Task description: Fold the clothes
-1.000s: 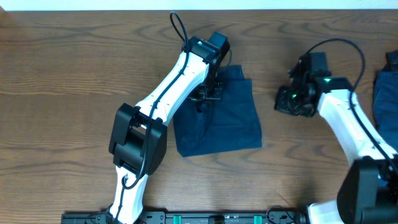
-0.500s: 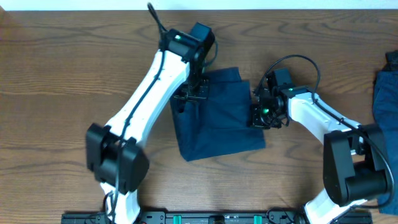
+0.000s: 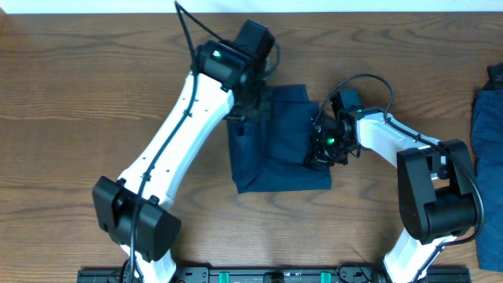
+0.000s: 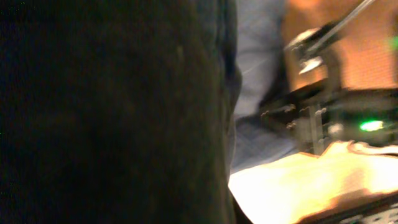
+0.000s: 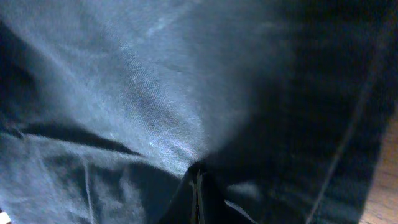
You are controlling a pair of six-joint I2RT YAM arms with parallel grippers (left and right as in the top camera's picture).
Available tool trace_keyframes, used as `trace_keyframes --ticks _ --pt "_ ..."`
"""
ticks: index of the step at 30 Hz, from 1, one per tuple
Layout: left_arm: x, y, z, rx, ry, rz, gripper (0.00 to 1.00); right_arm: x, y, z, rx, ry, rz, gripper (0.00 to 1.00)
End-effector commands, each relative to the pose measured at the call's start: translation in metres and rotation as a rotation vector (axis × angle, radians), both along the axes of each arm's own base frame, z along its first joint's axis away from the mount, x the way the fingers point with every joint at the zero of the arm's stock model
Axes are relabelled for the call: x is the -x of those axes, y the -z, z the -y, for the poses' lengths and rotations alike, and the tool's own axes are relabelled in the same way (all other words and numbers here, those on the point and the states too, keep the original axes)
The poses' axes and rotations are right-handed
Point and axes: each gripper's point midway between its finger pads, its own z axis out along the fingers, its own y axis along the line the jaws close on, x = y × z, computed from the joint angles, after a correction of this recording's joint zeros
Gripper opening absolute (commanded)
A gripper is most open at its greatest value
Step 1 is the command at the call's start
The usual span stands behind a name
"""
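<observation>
Both clamped on the clothes [image 3: 279, 161] mid-fold, left pincer [image 3: 253, 110] and right pincer [image 3: 318, 149]; you should next open both.

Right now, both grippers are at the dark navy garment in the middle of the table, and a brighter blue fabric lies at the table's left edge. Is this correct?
Not quite. The brighter blue fabric lies at the right edge of the table, as the overhead view shows. The rest holds: the left gripper and the right gripper are both at the dark navy garment.
</observation>
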Motion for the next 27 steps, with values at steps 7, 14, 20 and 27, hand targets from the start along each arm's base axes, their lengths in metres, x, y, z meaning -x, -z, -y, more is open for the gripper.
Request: trace_keyframes --ticks 7,14,20,27 --pt "0.001 0.026 0.053 0.022 0.011 0.001 0.07 0.031 0.046 0.026 0.171 -0.028 -0.108 0.01" --pt "0.01 0.081 0.06 -0.079 0.067 -0.109 0.07 0.033 0.046 0.027 0.173 -0.028 -0.116 0.08" --pt "0.008 0.097 0.061 -0.097 0.068 -0.133 0.17 0.038 0.038 0.03 0.156 -0.089 -0.12 0.26" --pt "0.008 0.087 0.056 -0.096 0.07 -0.129 0.73 0.018 -0.002 0.073 0.278 0.04 -0.026 0.3"
